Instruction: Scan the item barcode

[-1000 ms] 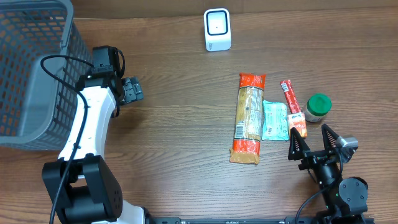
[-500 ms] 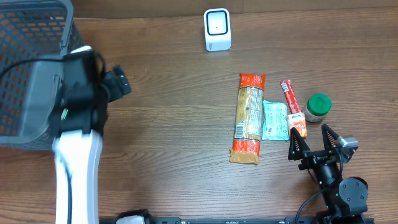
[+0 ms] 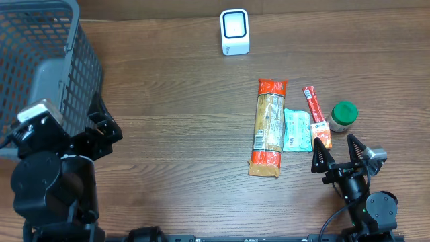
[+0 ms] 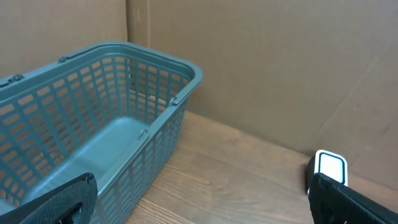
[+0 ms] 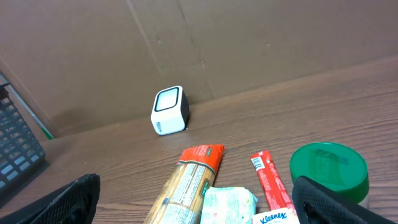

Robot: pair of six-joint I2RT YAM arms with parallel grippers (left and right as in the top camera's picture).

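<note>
A white barcode scanner (image 3: 234, 31) stands at the table's far middle; it also shows in the left wrist view (image 4: 329, 168) and the right wrist view (image 5: 169, 110). The items lie in a row at the right: a long pasta packet (image 3: 269, 126) (image 5: 189, 183), a pale tissue pack (image 3: 296, 129) (image 5: 229, 204), a red stick packet (image 3: 314, 114) (image 5: 268, 180) and a green-lidded jar (image 3: 343, 115) (image 5: 328, 171). My right gripper (image 3: 340, 153) (image 5: 199, 208) hovers open just in front of them, holding nothing. Far from the items, my left gripper (image 3: 106, 129) (image 4: 202, 208) stands open and empty beside the basket.
A grey mesh basket (image 3: 40, 67) (image 4: 124, 93) fills the far left corner, its wall close to the left arm; its edge shows in the right wrist view (image 5: 18, 155). A cardboard wall (image 4: 261, 62) backs the table. Bare wood lies between the basket and the items.
My left arm has risen high and moved further left, toward the basket's edge, its gripper still open. The right arm and the items have not moved.
</note>
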